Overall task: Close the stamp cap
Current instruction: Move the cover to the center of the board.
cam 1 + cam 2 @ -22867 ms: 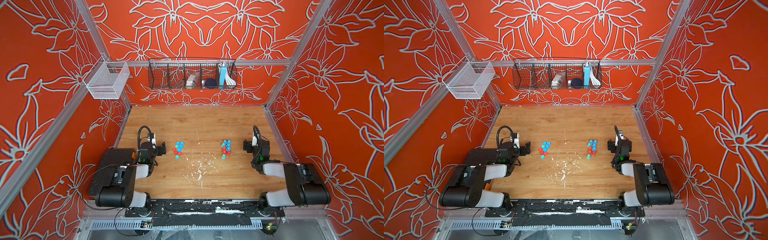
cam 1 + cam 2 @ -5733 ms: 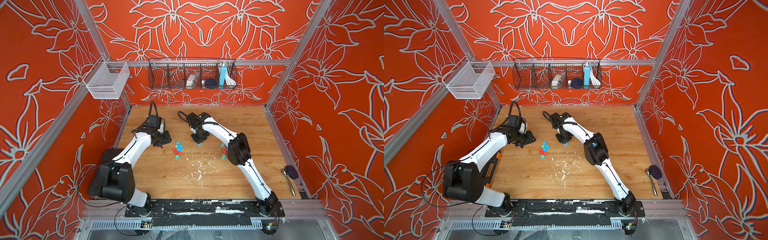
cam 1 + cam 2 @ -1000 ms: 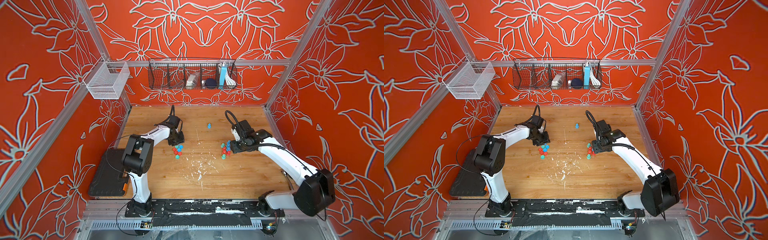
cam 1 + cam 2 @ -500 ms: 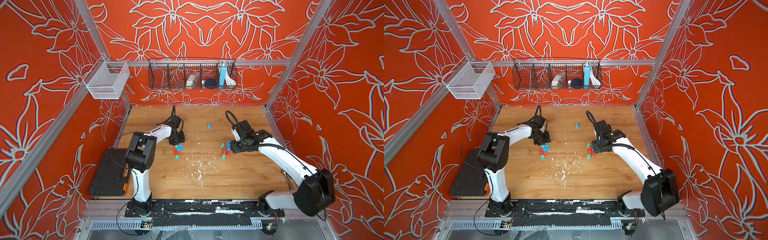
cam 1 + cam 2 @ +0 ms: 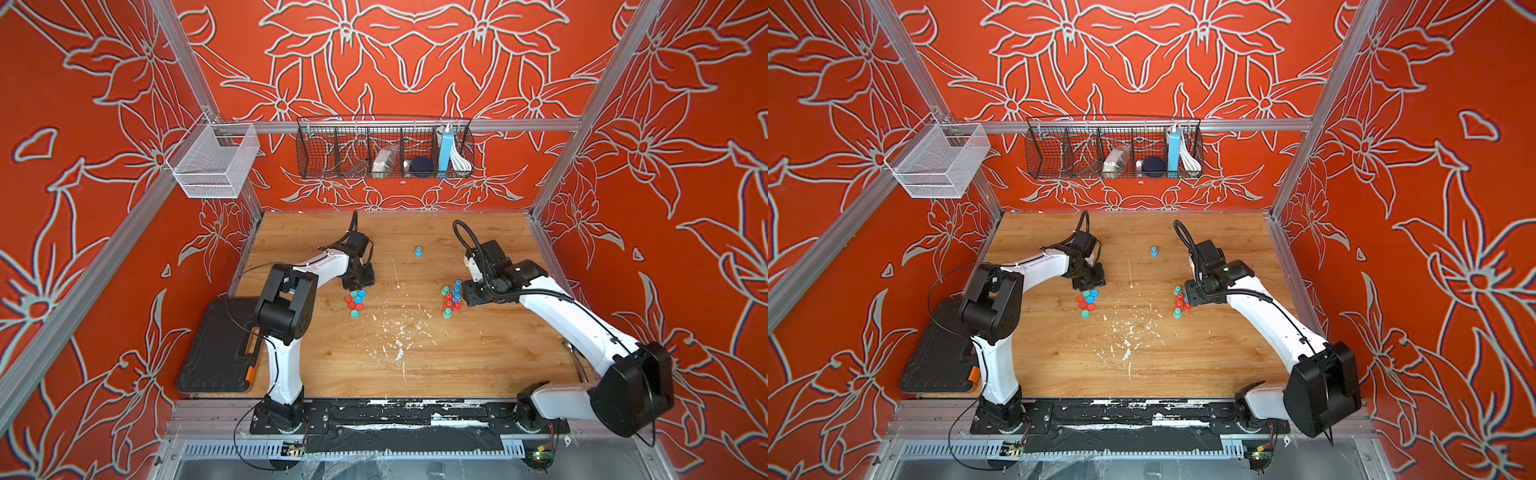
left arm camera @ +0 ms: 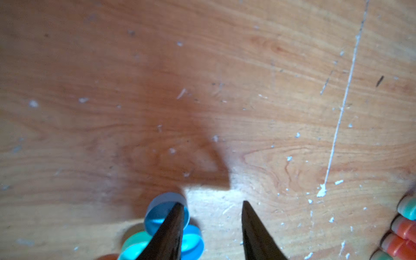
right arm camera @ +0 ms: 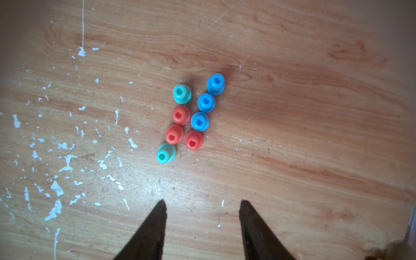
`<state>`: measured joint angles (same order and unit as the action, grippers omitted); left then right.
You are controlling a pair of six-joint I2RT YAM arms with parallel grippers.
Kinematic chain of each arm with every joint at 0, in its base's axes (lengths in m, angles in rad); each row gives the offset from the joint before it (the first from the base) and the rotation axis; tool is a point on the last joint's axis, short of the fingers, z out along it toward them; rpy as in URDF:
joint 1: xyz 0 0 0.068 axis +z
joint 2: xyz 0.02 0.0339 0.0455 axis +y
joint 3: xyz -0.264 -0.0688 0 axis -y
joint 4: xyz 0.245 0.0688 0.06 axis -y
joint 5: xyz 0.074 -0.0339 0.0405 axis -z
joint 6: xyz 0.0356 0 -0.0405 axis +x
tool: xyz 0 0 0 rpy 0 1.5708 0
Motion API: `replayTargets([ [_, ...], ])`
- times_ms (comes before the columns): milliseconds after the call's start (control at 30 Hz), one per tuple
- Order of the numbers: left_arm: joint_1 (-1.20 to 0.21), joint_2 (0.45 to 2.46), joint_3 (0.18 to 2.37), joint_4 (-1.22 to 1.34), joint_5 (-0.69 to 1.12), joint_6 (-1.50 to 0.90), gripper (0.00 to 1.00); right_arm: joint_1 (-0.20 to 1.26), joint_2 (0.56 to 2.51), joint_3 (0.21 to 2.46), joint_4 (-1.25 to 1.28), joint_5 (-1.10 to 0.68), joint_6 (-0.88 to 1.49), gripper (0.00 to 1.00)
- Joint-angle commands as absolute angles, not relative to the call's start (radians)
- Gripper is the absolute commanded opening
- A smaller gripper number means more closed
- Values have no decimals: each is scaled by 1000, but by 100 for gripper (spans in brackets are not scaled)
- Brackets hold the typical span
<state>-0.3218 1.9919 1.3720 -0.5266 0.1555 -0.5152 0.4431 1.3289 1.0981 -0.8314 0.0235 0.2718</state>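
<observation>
Though beside left tool (image 6: 211,202), blue cap (image 6: 159,209) outside its parted jaws.

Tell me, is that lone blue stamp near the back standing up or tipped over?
Upright: the lone blue stamp stands on its wide base, narrow knob up.

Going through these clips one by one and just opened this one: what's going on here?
The left arm's fingers are low over the loose caps, one tip right at a light blue cap, with nothing between them. The right arm's fingers hover open beside the cluster of stamps, holding nothing. One blue stamp stands alone farther back on the table. No cap is being pressed onto a stamp yet.
</observation>
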Motion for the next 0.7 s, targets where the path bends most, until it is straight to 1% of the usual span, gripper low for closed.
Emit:
replayTargets([
  [0, -359, 2035, 1406, -554, 144, -530, 44, 440, 1294, 1095, -855, 23, 281, 55],
  [233, -440, 2090, 1478, -565, 140, -561, 44, 440, 1261, 1093, -875, 27, 280, 55],
  [467, -534, 2174, 1611, -600, 138, -590, 44, 440, 1240, 1083, -883, 18, 284, 54],
  [667, -565, 2215, 1693, -632, 131, -598, 44, 440, 1226, 1074, -888, 20, 285, 54],
])
